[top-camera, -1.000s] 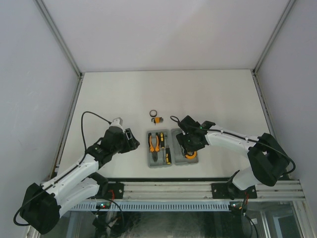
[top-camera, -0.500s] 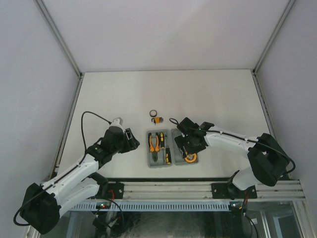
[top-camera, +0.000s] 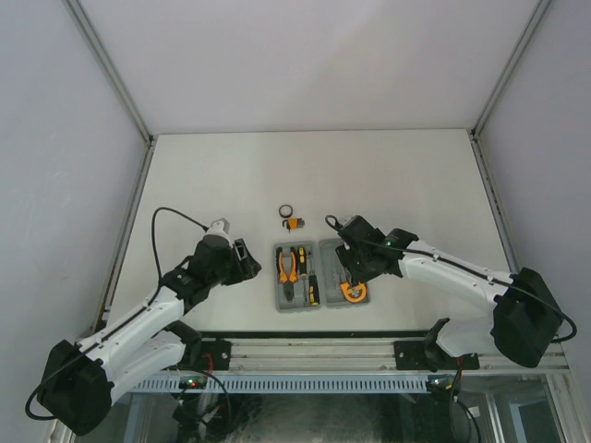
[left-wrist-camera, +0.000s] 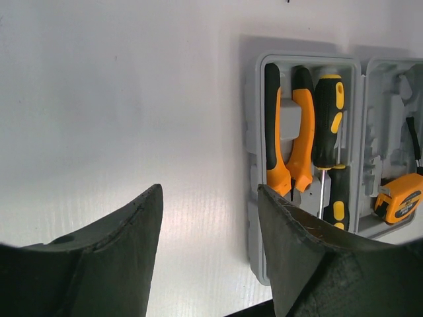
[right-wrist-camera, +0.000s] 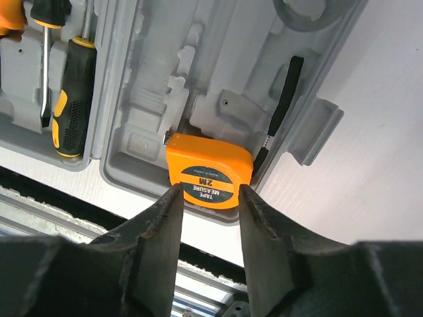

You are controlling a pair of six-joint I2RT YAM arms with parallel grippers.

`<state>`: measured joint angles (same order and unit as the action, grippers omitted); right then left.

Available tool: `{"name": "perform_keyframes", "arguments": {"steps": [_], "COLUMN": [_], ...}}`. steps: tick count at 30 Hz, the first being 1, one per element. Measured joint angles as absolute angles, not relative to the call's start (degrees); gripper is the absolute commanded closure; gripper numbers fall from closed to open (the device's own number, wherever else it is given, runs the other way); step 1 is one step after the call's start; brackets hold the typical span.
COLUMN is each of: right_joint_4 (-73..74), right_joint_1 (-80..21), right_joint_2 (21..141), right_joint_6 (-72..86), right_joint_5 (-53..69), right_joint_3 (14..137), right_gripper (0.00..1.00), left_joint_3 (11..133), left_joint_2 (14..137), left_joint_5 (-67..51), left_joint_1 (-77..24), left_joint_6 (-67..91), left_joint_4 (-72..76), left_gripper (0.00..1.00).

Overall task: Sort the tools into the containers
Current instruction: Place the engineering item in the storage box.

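Note:
The grey case [top-camera: 320,247] lies open at the near middle of the table. Its left half [left-wrist-camera: 254,132] holds orange-handled pliers [left-wrist-camera: 291,132] and two black-and-yellow screwdrivers [left-wrist-camera: 328,125] [right-wrist-camera: 71,99]. The orange tape measure [right-wrist-camera: 208,170] lies tilted in the near corner of the right half [right-wrist-camera: 152,86], its black strap [right-wrist-camera: 284,99] along the case edge. My right gripper [right-wrist-camera: 210,193] hangs open just above the tape measure, holding nothing. My left gripper [left-wrist-camera: 210,205] is open over bare table left of the case. The hex key set [top-camera: 295,222] and black ring [top-camera: 287,210] lie beyond the case.
The table's near edge and a metal rail [top-camera: 369,355] run just below the case. Grey walls [top-camera: 55,138] enclose the table on three sides.
My right gripper has drawn back from the tape measure, which now shows uncovered in the case; its jaws widened, then narrowed. The left arm has not moved.

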<state>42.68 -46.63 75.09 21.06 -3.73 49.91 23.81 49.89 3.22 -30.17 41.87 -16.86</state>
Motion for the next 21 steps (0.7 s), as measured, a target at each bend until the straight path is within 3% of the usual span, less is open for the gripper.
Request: {"name": "perform_keyframes", "arguments": {"steps": [21], "right_joint_4": [37.87], "right_joint_1": [-42.72], "right_joint_2": [77.6], "right_joint_6": [21.93], "right_joint_5": [-2.52], "right_joint_3": [45.78], "right_gripper": [0.71], "left_joint_3": [23.81], "left_joint_2": [53.93], "left_joint_5": [-1.54], "left_joint_1": [-30.17], "left_joint_6": [40.71], "left_joint_4": [-13.45], "left_gripper": [0.34]}}
